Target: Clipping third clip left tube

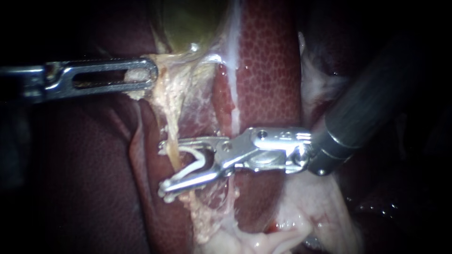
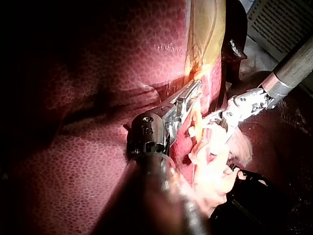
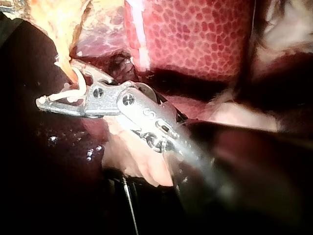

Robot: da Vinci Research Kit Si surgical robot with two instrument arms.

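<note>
A pale yellowish tube (image 1: 173, 136) runs down from the greenish gallbladder (image 1: 197, 23) across the red liver (image 1: 268, 70). My left instrument (image 1: 141, 75) comes in level from the left. Its slotted jaws are shut on the gallbladder's lower end and hold the tissue taut. My right instrument (image 1: 165, 169) reaches in from the right. Its jaws stand wide apart with a white clip (image 1: 195, 164) seated between them, touching both. The tube passes between the clip's legs. In the right wrist view the clip (image 3: 66, 93) sits at the tube (image 3: 68, 68).
Stringy pale membrane (image 1: 202, 94) hangs beside the tube. Soft pinkish-white fatty tissue (image 1: 292, 226) lies under the right instrument's shaft. A dark liver lobe (image 1: 84, 188) fills the lower left. A white band (image 1: 233, 56) runs down the liver.
</note>
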